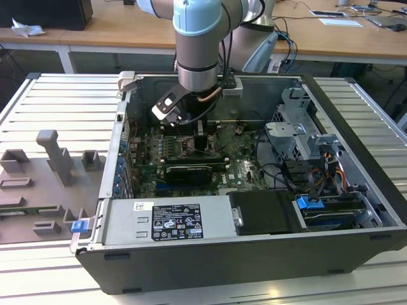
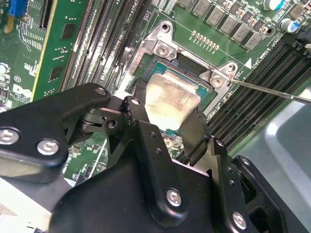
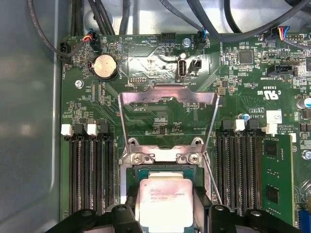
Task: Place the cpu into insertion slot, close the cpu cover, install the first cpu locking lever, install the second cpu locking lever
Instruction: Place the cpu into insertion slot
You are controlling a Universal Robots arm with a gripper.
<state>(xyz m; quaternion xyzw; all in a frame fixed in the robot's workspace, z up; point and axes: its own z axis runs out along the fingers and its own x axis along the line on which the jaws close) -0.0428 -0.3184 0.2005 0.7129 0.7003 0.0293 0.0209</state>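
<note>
My gripper [image 2: 170,110] is shut on the cpu [image 2: 171,97], a pale silver-beige square chip held between the two black fingers [image 2: 138,104]. The chip sits level right over the insertion slot [image 3: 165,171], a dark socket with a silvery rim on the green board; I cannot tell whether it touches the socket. The cpu [image 3: 165,199] and gripper [image 3: 165,206] also appear in the first wrist view. The cpu cover [image 3: 167,94], a silvery cut-out frame, stands swung open behind the socket. A thin locking lever rod [image 2: 272,91] sticks out sideways, unlatched. In the exterior view the gripper [image 1: 194,136] reaches down into the open computer case.
Long black memory slots [image 3: 92,170] flank the socket on both sides. A coin battery [image 3: 104,65] and cable plugs lie beyond the cover. A black expansion card [image 1: 187,173], a drive cage [image 1: 305,136] and a power supply [image 1: 168,219] crowd the case [image 1: 121,127].
</note>
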